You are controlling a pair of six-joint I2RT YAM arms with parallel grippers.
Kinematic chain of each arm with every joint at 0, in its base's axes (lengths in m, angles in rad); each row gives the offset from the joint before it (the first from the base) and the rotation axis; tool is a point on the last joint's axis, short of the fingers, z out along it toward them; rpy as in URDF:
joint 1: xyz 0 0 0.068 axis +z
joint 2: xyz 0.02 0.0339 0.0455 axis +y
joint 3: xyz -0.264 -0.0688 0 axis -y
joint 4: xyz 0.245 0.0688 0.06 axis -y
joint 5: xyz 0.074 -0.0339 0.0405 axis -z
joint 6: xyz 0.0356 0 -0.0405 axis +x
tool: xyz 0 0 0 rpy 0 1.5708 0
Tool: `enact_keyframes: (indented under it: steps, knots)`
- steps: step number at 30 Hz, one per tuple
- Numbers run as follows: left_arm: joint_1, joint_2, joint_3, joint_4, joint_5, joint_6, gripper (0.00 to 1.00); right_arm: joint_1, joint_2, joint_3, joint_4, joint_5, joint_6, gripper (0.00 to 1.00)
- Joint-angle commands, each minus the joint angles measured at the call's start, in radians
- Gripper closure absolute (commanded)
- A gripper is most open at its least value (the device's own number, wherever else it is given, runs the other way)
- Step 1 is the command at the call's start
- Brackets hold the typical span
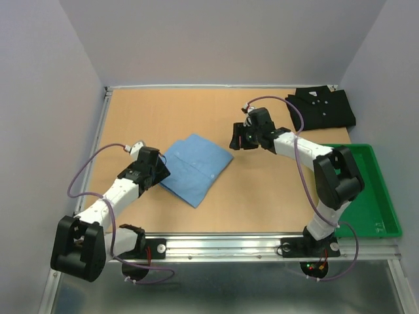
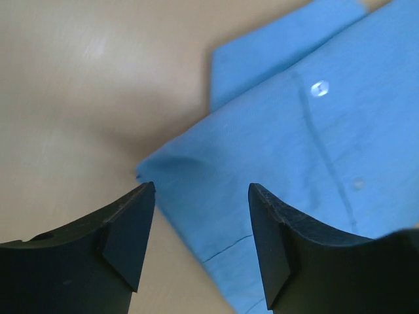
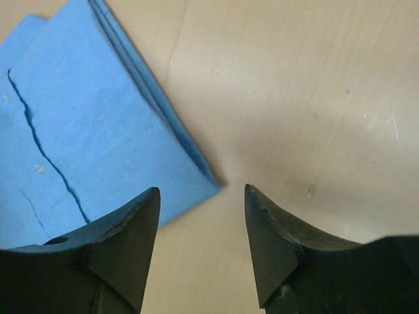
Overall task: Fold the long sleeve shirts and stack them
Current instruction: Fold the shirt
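Top external view: a blue shirt [image 1: 196, 168], folded into a compact rectangle, lies at an angle near the middle of the table [image 1: 163, 118]. A black shirt [image 1: 321, 108] sits folded in the far right corner, collar and white buttons facing up. The 2 shirts lie well apart, not stacked. The left gripper [image 1: 160, 171] is at the blue shirt's left corner, and the right gripper [image 1: 242, 139] hangs just beyond its far right corner. A green tray [image 1: 387, 196] runs along the table's right edge behind the right arm, near the black shirt but apart from it.

Left wrist view: the 2 black fingers [image 2: 124, 229] stand wide apart with nothing between them. Below the gap lies a corner of the blue shirt, with its placket seam and 2 small buttons [image 2: 319, 88] showing on the top layer. Whether the tips touch the cloth cannot be told.

Right wrist view: the right gripper's jaws are also spread wide and hold nothing. The blue shirt's stacked folded edges end in a corner that points into the gap between the tips, with bare table across the rest of the view.
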Motion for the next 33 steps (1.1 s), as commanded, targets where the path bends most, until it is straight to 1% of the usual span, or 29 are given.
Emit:
enact_keyframes:
  steps: [1, 5, 8, 10, 11, 14, 15, 16, 17, 19, 20, 21, 23, 24, 25, 27, 28, 30, 32, 33]
  knots:
    - [0.005, -0.061, -0.101, 0.02, -0.005, -0.127, 0.32, -0.008, 0.065, 0.099, 0.001, -0.047, -0.041, 0.41]
    - [0.02, -0.036, -0.166, 0.069, 0.004, -0.184, 0.34, -0.008, 0.149, 0.125, 0.007, -0.102, -0.035, 0.44]
    - [0.032, 0.001, -0.22, 0.154, 0.028, -0.217, 0.35, -0.008, 0.198, 0.111, 0.025, -0.139, -0.025, 0.47]
    - [0.038, 0.028, -0.215, 0.166, 0.034, -0.204, 0.36, -0.008, 0.208, 0.094, 0.031, -0.139, -0.023, 0.48]
    - [0.041, 0.054, -0.201, 0.166, 0.033, -0.196, 0.4, -0.008, 0.205, 0.073, 0.036, -0.147, -0.023, 0.5]
    - [0.058, 0.093, -0.181, 0.172, 0.019, -0.158, 0.45, -0.008, 0.186, 0.03, 0.047, -0.165, -0.014, 0.56]
    - [0.066, 0.106, -0.162, 0.183, 0.022, -0.144, 0.49, -0.007, 0.18, 0.014, 0.056, -0.177, -0.011, 0.62]
    - [0.09, 0.14, -0.148, 0.185, 0.037, -0.118, 0.52, -0.005, 0.165, -0.024, 0.062, -0.185, 0.001, 0.64]
    - [0.103, 0.162, -0.129, 0.186, 0.047, -0.1, 0.55, -0.005, 0.156, -0.044, 0.079, -0.187, 0.009, 0.71]
    - [0.138, 0.237, -0.056, 0.182, 0.054, -0.064, 0.62, 0.009, 0.136, -0.11, 0.096, -0.207, 0.038, 0.77]
    - [0.153, 0.263, -0.028, 0.181, 0.056, -0.02, 0.69, 0.018, 0.111, -0.13, 0.111, -0.211, 0.048, 0.78]
    - [0.164, 0.324, 0.037, 0.177, 0.06, -0.001, 0.72, 0.029, 0.099, -0.151, 0.119, -0.205, 0.072, 0.79]
    - [0.195, 0.393, 0.114, 0.163, 0.065, 0.045, 0.74, 0.07, 0.071, -0.209, 0.137, -0.199, 0.107, 0.8]
    - [0.203, 0.462, 0.195, 0.151, 0.076, 0.092, 0.74, 0.098, 0.045, -0.226, 0.162, -0.202, 0.15, 0.8]
    - [0.206, 0.494, 0.237, 0.137, 0.077, 0.112, 0.74, 0.111, 0.033, -0.242, 0.182, -0.202, 0.172, 0.8]
    - [0.21, 0.576, 0.346, 0.1, 0.077, 0.17, 0.69, 0.138, 0.002, -0.283, 0.232, -0.196, 0.23, 0.78]
    - [0.212, 0.597, 0.377, 0.087, 0.077, 0.186, 0.66, 0.138, -0.007, -0.292, 0.24, -0.193, 0.244, 0.77]
    - [0.212, 0.622, 0.437, 0.056, 0.068, 0.213, 0.52, 0.138, -0.032, -0.299, 0.24, -0.178, 0.255, 0.68]
    - [0.213, 0.613, 0.454, 0.047, 0.039, 0.246, 0.38, 0.138, -0.085, -0.299, 0.234, -0.136, 0.236, 0.59]
    - [0.213, 0.598, 0.466, 0.03, 0.013, 0.253, 0.31, 0.136, -0.105, -0.297, 0.216, -0.086, 0.22, 0.53]
